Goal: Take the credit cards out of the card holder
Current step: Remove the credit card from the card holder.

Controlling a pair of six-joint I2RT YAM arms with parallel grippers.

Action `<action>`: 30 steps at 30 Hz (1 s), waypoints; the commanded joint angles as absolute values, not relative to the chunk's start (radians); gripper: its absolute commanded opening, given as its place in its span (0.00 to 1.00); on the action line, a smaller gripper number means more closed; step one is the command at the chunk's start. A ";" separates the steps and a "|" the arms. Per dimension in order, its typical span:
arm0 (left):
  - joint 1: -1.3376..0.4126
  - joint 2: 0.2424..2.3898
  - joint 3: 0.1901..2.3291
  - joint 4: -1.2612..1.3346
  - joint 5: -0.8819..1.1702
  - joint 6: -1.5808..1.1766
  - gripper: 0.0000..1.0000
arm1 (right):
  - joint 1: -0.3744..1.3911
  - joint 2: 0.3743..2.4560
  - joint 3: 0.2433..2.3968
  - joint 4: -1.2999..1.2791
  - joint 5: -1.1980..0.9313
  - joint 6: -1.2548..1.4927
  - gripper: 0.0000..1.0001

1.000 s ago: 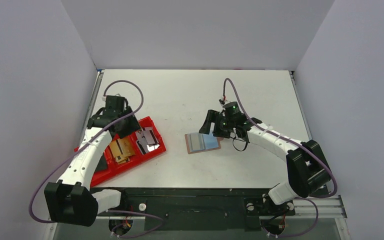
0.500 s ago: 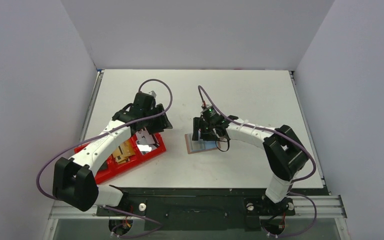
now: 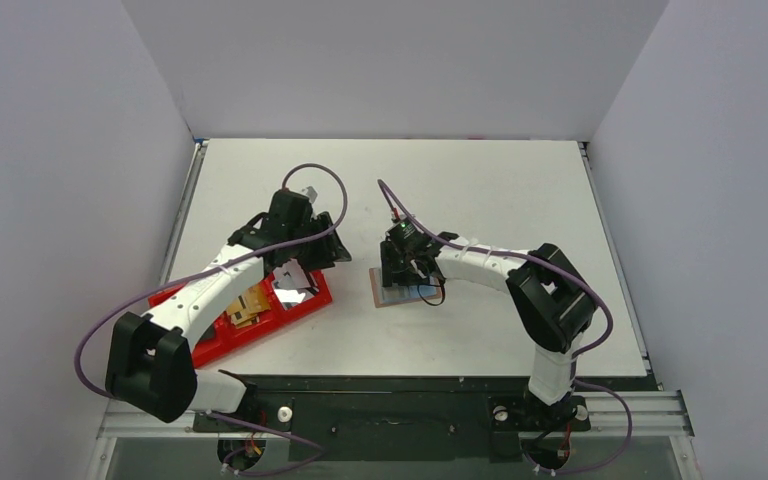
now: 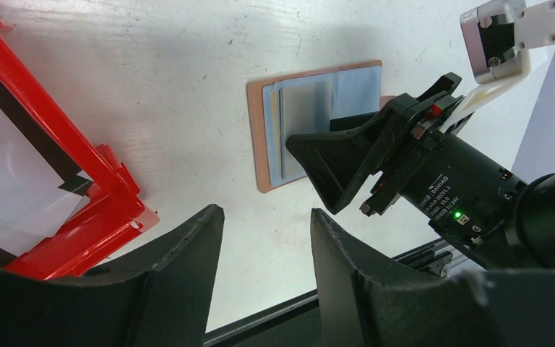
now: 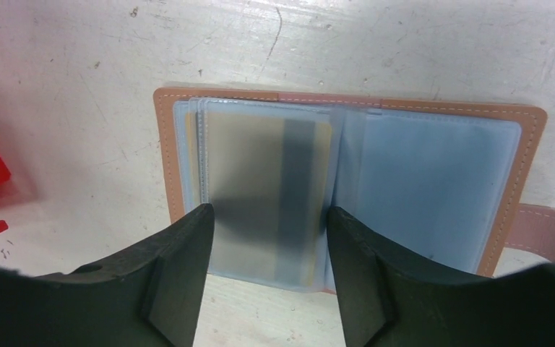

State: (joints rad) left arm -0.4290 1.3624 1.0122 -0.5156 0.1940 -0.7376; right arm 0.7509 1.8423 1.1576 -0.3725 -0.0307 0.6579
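The card holder [image 5: 433,181] lies open and flat on the table, tan leather around pale blue-grey sleeves [image 3: 410,294]. One of the credit cards [image 5: 267,173], greyish with a dark stripe, sits inside the left sleeve. My right gripper [image 5: 269,217] hovers over that left half, open, a finger on each side of the sleeve [image 3: 396,278]. My left gripper [image 4: 267,213] is open with nothing in it, between the red tray and the holder [image 3: 328,252]. The left wrist view shows the holder [image 4: 296,116] under the right gripper's fingers [image 4: 340,166].
A red tray [image 3: 210,345] sits at the left with a shiny card [image 3: 295,280] and tan cards [image 3: 243,300] in it; its corner [image 4: 108,188] is close to the left gripper. The holder's snap tab [image 5: 542,231] sticks out to the right.
The left arm swung right, from over the tray toward the holder. The right arm moved left onto the holder's left half, and its jaws narrowed.
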 commanded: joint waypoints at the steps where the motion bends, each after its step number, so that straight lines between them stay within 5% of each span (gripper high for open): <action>1: -0.440 1.374 1.015 -0.442 0.222 -0.747 0.46 | 0.757 1.857 1.174 -0.381 0.016 0.660 0.52; 9: -0.473 1.422 1.024 -0.423 0.224 -0.757 0.46 | 0.755 1.860 1.144 -0.354 0.008 0.662 0.44; 22: -0.519 1.558 1.013 -0.319 0.276 -0.803 0.46 | 0.687 1.860 1.026 -0.247 -0.128 0.685 0.09; 30: -0.542 1.661 1.035 -0.252 0.322 -0.825 0.44 | 0.632 1.861 0.935 -0.146 -0.229 0.711 0.06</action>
State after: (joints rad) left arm -0.5247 1.6253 1.0096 -0.3397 0.2790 -0.8070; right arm 0.6472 1.8107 1.0080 -0.1471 -0.2195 0.7120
